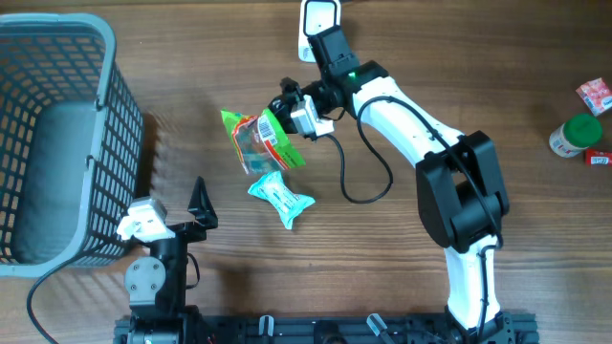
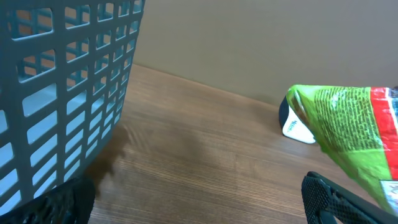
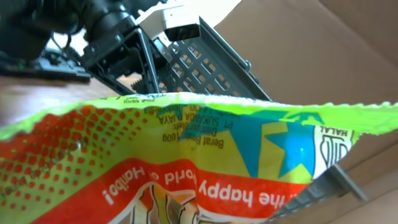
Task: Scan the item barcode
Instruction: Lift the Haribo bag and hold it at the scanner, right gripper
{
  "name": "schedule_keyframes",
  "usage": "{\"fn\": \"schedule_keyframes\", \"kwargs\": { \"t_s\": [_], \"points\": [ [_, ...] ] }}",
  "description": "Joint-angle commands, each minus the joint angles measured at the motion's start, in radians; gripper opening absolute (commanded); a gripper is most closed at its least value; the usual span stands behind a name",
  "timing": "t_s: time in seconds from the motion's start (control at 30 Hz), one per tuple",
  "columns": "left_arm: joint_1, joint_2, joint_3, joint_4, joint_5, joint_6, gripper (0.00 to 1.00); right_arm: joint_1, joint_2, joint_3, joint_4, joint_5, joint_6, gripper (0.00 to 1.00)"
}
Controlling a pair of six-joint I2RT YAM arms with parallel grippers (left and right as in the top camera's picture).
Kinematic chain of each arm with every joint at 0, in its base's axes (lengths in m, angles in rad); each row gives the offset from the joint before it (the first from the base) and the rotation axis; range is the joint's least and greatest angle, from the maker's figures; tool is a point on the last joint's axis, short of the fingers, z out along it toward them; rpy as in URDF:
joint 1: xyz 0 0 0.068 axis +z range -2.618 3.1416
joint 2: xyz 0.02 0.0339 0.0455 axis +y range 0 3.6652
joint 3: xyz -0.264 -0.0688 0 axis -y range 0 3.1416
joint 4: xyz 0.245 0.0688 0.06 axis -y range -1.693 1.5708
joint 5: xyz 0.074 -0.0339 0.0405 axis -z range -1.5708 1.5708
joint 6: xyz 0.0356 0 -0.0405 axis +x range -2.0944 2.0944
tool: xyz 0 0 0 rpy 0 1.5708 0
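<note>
Grips the green snack bag [image 1: 260, 141] in the right claw [image 1: 285, 115], clamped tight on its edge near the white scanner [image 1: 318, 21], with the left claw [image 1: 170, 212] wide open, empty, well apart from the scanner: pickup apparently done, barcode presentation left.

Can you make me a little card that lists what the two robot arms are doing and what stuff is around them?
right pincer: shut, pinching the edge of the green snack bag
left pincer: open, holding nothing, next to the basket
basket: grey plastic, on the left side
blue packet: lying flat, just in front of the snack bag
white scanner: at the far edge, behind the right arm
far right side: a jar with a green lid and a small red packet
</note>
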Motion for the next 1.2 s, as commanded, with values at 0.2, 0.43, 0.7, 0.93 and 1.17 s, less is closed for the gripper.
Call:
{"fn": "schedule_keyframes", "kwargs": {
  "t_s": [0.2, 0.43, 0.7, 0.93, 1.17],
  "points": [
    [0.006, -0.006, -0.006, 0.003, 0.008, 0.002, 1.0, -0.004, -0.027, 0.014, 0.013, -0.064, -0.027, 0.04],
    [0.006, -0.006, -0.006, 0.003, 0.008, 0.002, 1.0, -0.027, -0.026, 0.014, 0.008, 0.013, 0.245, 0.04],
    [0.006, -0.006, -0.006, 0.003, 0.008, 0.002, 1.0, -0.13, -0.026, 0.014, -0.071, 0.066, 2.504, 0.04],
    [0.006, -0.006, -0.006, 0.003, 0.008, 0.002, 1.0, -0.14, -0.026, 0.014, 0.269, 0.58, 2.685, 0.05],
    [0.006, -0.006, -0.006, 0.003, 0.008, 0.002, 1.0, -0.142, -0.001, 0.019, 0.507, 0.897, 2.995, 0.05]
  ]
}}
